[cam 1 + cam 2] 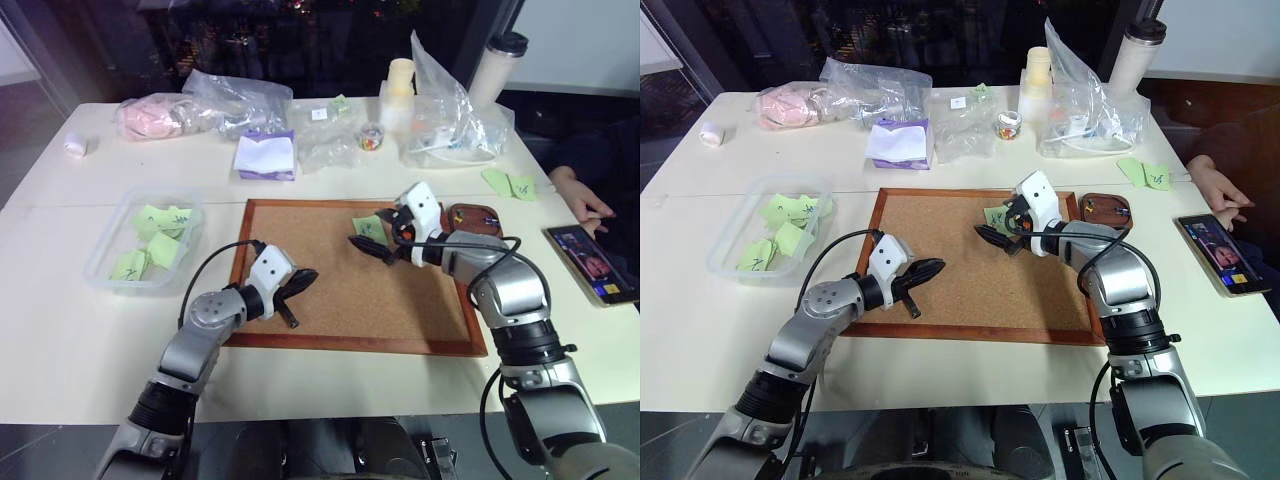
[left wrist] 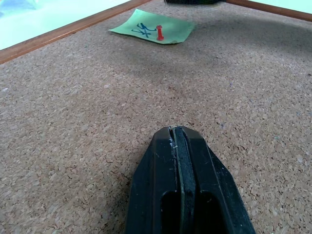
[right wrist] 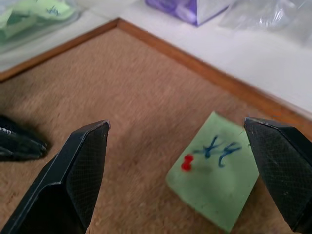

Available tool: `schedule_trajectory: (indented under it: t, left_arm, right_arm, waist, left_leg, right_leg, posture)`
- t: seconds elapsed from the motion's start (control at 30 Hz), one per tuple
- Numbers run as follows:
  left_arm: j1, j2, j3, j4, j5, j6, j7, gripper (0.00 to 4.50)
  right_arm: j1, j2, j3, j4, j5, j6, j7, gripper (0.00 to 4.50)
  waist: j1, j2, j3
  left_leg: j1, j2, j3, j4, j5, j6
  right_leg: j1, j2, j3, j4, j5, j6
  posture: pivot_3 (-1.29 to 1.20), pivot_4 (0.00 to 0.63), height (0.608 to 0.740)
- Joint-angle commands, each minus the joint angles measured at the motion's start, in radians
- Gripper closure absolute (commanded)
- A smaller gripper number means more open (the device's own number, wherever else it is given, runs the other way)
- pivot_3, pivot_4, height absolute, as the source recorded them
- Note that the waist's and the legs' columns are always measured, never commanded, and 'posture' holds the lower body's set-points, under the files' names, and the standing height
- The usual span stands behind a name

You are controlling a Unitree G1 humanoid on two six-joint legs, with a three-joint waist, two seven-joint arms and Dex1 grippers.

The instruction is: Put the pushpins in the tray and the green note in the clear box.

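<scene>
Two head cameras look down over the white tabletop (image 1: 330, 170) — both wrist cameras skim low across the wood-framed corkboard (image 1: 340, 300), sharing the pinned pale-green note (image 3: 217, 187).

The right gripper (image 1: 372, 247) covers part of the green note (image 1: 367, 227) from overhead, so the red pin (image 3: 186, 163) through it cannot be made out there; it is plain only from the wrists. The scribble on the note is too loose to read. Pins in the tray (image 1: 474, 217) are mere specks, their number unclear. The person (image 1: 574, 192) at the counter's (image 1: 60, 330) far right is cut off by the edge, only a hand and sleeve showing. The phone (image 1: 592, 264) lies just inside that edge. What the clear bags (image 1: 448, 115) hold is blurred behind the plastic. The cup (image 1: 497, 66) shows to the top of its lid.
</scene>
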Motion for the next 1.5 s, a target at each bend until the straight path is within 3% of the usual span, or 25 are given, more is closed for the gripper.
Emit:
schedule_trajectory:
  t: [0.03,0.3,0.4,0.53,0.93,1.07,1.5]
  left_arm:
    - [0.016,0.000,-0.031,0.032,0.016,0.022,-0.012,4.50]
    - [-0.011,0.000,-0.033,0.070,0.020,0.009,-0.034,4.50]
    - [-0.017,-0.007,-0.033,0.078,0.023,0.003,-0.031,4.50]
    - [-0.008,-0.011,-0.029,0.072,0.022,0.004,-0.023,4.50]
    - [0.003,-0.015,-0.026,0.066,0.025,0.004,-0.010,4.50]
    - [0.000,-0.014,-0.024,0.068,0.025,0.004,-0.009,4.50]
    - [0.000,-0.009,-0.029,0.085,0.037,0.001,-0.006,4.50]
  right_arm:
    - [0.015,0.005,0.003,-0.043,-0.006,-0.010,-0.010,0.03]
    - [0.002,0.028,0.009,0.039,-0.045,-0.058,-0.035,0.03]
    - [-0.013,0.034,0.012,0.098,-0.057,-0.092,-0.027,0.82]
    - [-0.033,0.040,0.005,0.160,-0.065,-0.117,-0.025,2.71]
    - [-0.043,0.047,0.004,0.206,-0.068,-0.138,-0.016,2.71]
    - [-0.042,0.047,0.002,0.202,-0.066,-0.135,-0.017,4.42]
    - [-0.055,0.032,-0.009,0.086,-0.052,-0.069,-0.015,4.47]
  waist:
    - [0.003,0.000,0.000]
    - [0.015,0.000,0.000]
    - [0.018,0.000,0.000]
    - [0.019,0.000,0.000]
    - [0.018,0.000,0.000]
    - [0.018,0.000,0.000]
    - [0.018,0.000,0.000]
  left_leg:
    - [0.000,0.000,0.000,0.000,0.000,0.000]
    - [0.000,-0.002,0.000,0.000,0.000,0.000]
    - [0.000,-0.002,0.000,0.001,0.000,0.000]
    - [0.000,-0.002,0.000,0.001,0.000,0.000]
    - [0.000,-0.002,0.000,0.001,0.000,0.000]
    - [0.000,-0.002,0.000,0.001,0.000,0.000]
    - [0.000,-0.002,0.000,0.001,0.000,0.000]
  right_leg:
    - [0.000,0.000,0.000,0.000,0.000,0.000]
    - [0.000,0.000,0.000,0.000,0.000,0.000]
    - [0.000,0.000,0.000,0.000,0.000,0.000]
    - [0.000,0.000,0.000,0.000,0.000,0.000]
    - [0.001,0.000,0.000,0.000,0.000,0.000]
    - [0.001,0.000,0.000,0.000,0.000,0.000]
    - [0.001,0.000,0.000,0.000,0.000,0.000]
  posture:
    - [0.00,0.150,0.740]
    - [0.00,0.150,0.740]
    - [0.00,0.150,0.740]
    - [0.00,0.150,0.740]
    - [0.00,0.150,0.740]
    - [0.00,0.150,0.740]
    - [0.00,0.150,0.740]
